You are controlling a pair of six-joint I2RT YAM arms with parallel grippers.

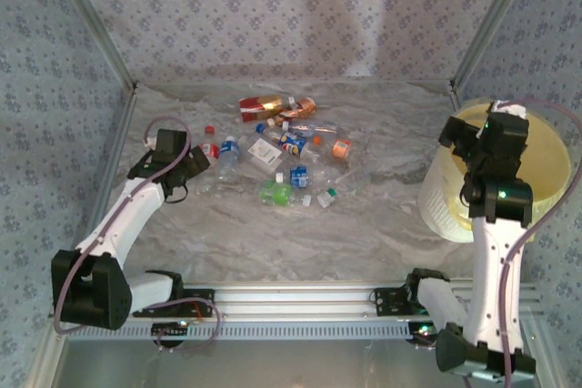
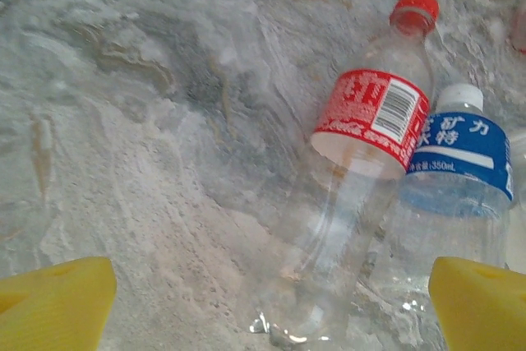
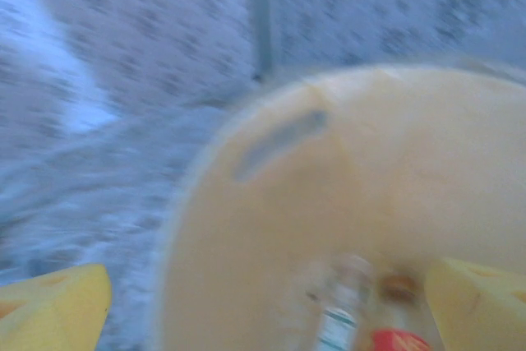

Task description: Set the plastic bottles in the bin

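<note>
hovering wide open, empty, right tool (image 3: pixel 267 302) above bin (image 3: pixel 394 170); bottle (image 3: pixel 341 310) inside.

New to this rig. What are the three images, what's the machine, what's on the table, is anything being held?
The machine is two white robot arms bolted at the near edge of a table, each ending in a two-finger gripper with yellow pads. The wide picture comes from a fixed camera above and behind them. The other two come from cameras on the wrists.

On the marbled grey table lies a scatter of small clear plastic bottles. The large round pale-yellow bin stands at the right.

The left gripper is open, hovering over a clear bottle with a red label and red cap lying beside a blue-labelled bottle with a white cap. The right gripper is open above the bin, holding nothing; that view is blurred, with a bottle below it inside the bin.
</note>
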